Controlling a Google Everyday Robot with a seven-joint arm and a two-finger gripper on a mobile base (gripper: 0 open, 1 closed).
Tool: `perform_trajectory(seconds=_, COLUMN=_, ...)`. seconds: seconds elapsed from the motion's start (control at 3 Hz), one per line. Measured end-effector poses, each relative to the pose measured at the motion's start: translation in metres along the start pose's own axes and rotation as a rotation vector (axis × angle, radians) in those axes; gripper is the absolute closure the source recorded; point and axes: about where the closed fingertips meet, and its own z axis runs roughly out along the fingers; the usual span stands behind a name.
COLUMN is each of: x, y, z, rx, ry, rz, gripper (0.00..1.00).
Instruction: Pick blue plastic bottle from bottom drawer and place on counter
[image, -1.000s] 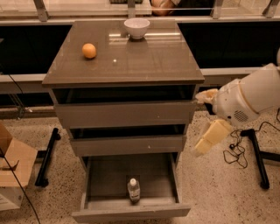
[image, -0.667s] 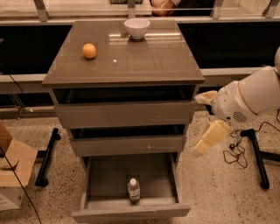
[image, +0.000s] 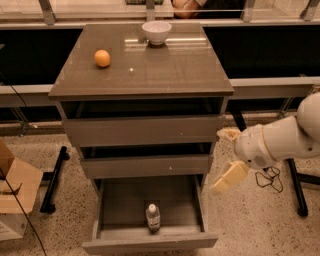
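Dropping lower and edging closer to the cabinet (image: 145, 130) than a second ago, the robot's gripper (image: 223, 159) is hanging just off the cabinet's right flank, about level with its middle drawer, while everything on and in the cabinet is sitting where it was. Its two cream fingers (image: 231, 176) are standing spread wide apart and are gripping nothing.

The blue plastic bottle (image: 153, 217) is standing in the cabinet's bottom drawer (image: 150, 243), which is pulled well out. It is sitting near the middle of the drawer's front wall with its white cap pointing up. That is putting the bottle below the gripper and further in toward the cabinet's centre, well apart from it, with the drawer's right side wall lying between them.

The bottle is looking light and thin-walled, likely giving a little under a squeeze and toppling at a nudge. How much liquid it is holding is hard to tell from above. The soundest hold is appearing to be across the labelled body, below the cap, reached from above.

On the cabinet's counter (image: 170, 75), a white bowl (image: 156, 31) and an orange (image: 102, 58) are sitting toward the back.
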Motion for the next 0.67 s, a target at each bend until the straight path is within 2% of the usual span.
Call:
perform_trajectory(seconds=0.33, x=0.0363, y=-0.0088, z=0.0649, rx=0.007, ry=-0.107, rz=0.080, gripper=0.00)
perform_trajectory(seconds=0.67, x=0.0363, y=-0.0088, z=0.0649, rx=0.007, ry=-0.107, rz=0.080, gripper=0.00)
